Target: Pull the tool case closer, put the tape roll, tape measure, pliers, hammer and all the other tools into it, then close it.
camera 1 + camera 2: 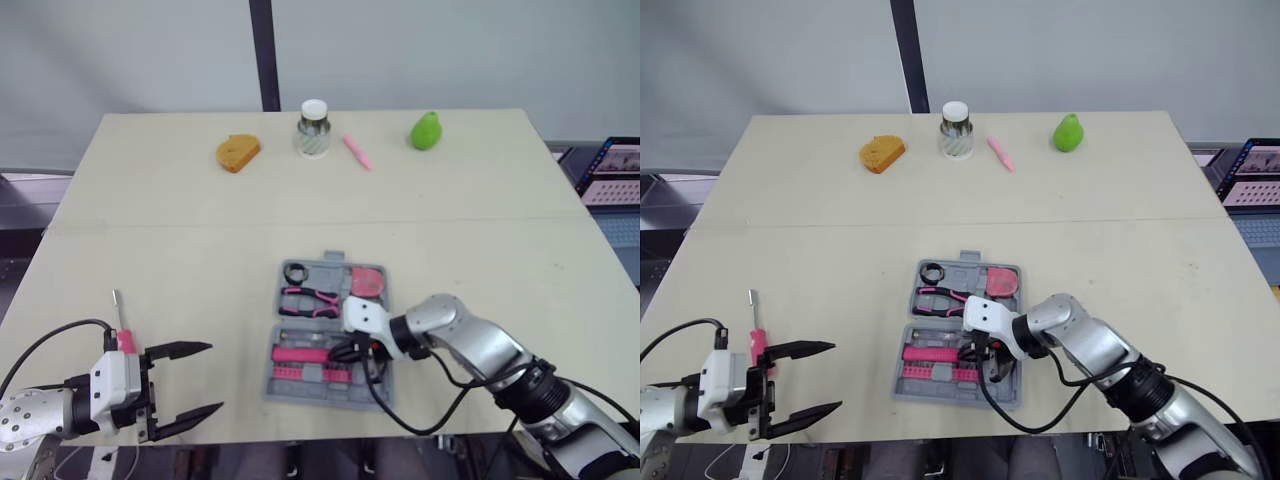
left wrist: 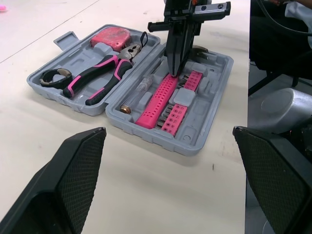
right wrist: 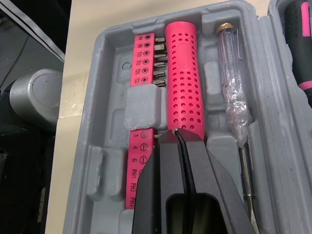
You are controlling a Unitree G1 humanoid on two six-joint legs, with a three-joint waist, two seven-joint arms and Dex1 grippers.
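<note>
The tool case lies open at the near middle of the surface.

- **Far half:** tape roll, pliers and tape measure.
- **Near half:** a pink handle, a bit strip and a tester screwdriver.

The right pincer is pressed together, its tips at the pink handle's end.

One pink screwdriver lies outside the case at the near left, its long axis running near to far. It is just beside the left pincer, left of the fingertips. That pincer is spread and empty. The left arm is judged the nearer.
</note>
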